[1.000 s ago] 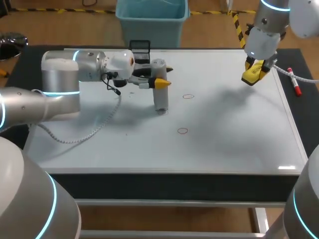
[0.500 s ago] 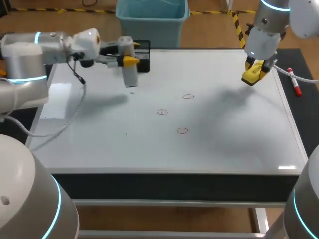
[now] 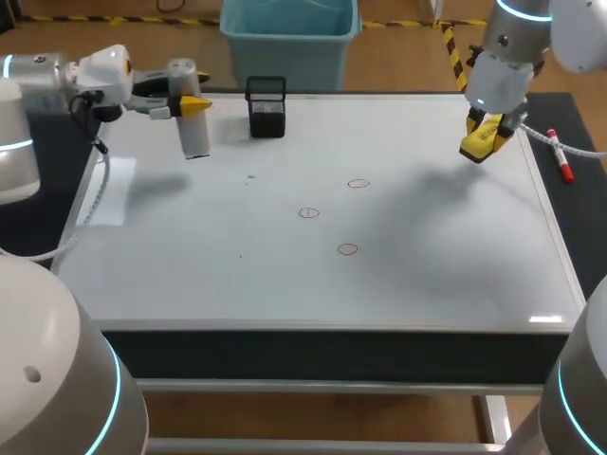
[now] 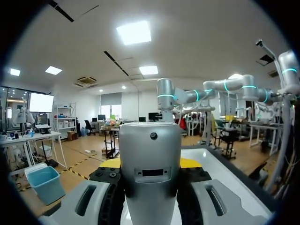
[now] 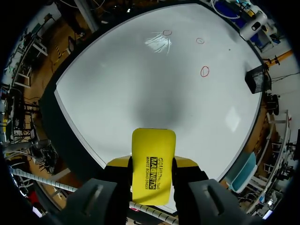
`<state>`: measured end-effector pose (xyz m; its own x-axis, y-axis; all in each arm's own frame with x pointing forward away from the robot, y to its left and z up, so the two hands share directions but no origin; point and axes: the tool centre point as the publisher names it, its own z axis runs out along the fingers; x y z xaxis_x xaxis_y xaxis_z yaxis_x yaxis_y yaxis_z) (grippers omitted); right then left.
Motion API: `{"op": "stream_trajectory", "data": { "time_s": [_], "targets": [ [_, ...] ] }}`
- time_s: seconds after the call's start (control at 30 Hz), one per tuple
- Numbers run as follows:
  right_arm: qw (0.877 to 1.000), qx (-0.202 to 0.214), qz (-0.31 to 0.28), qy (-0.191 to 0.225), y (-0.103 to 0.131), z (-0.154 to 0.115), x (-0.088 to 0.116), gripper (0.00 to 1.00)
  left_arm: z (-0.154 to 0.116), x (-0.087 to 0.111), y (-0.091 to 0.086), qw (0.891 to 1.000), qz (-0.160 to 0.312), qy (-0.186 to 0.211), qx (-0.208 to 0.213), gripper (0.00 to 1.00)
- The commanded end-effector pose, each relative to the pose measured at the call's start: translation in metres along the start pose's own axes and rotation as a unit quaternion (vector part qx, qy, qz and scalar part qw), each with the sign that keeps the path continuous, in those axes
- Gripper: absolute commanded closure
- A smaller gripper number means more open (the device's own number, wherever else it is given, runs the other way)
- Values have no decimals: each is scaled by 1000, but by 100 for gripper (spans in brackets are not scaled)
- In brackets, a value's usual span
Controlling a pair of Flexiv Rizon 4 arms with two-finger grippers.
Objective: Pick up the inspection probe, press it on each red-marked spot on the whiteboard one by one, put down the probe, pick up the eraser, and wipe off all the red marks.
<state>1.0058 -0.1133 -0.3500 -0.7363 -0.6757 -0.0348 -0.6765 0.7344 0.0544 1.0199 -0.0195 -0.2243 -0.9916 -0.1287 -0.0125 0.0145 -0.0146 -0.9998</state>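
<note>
The inspection probe (image 3: pixel 193 133), a silver cylinder, hangs upright over the whiteboard's (image 3: pixel 427 275) back left corner with my left gripper (image 3: pixel 188 100) shut on it. In the left wrist view the probe (image 4: pixel 150 178) fills the space between the yellow tips. Three small red circles are drawn mid-board: one (image 3: pixel 358 183) farthest back, one (image 3: pixel 308 212) left of it, one (image 3: pixel 347 249) nearest. My right gripper (image 3: pixel 483 138) hovers over the back right corner, shut on the yellow eraser (image 3: pixel 479 144). The eraser (image 5: pixel 153 164) shows between its fingers, with the red circles (image 5: pixel 204 71) far ahead.
A black mesh holder (image 3: pixel 266 107) stands at the board's back edge, right of the probe. A red marker (image 3: pixel 561 163) lies on the dark table beyond the board's right edge. A cable (image 3: pixel 95 190) hangs from my left wrist over the left side.
My left arm has carried the probe from the middle of the board, near the left circle, up and away to the back left corner. The right arm has kept still.
</note>
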Motion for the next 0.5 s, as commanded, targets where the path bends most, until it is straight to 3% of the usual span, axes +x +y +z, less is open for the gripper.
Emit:
{"op": "stream_trajectory", "data": {
  "time_s": [0.03, 0.5],
  "targets": [
    [1000, 2, -1, 1, 0, -1, 1, 100, -15, -3, 2, 1000, 0, 1, 4, 100],
    [1000, 2, -1, 1, 0, -1, 1, 100, -35, -9, 5, 1000, -6, -21, 1, 100]
  ]
}}
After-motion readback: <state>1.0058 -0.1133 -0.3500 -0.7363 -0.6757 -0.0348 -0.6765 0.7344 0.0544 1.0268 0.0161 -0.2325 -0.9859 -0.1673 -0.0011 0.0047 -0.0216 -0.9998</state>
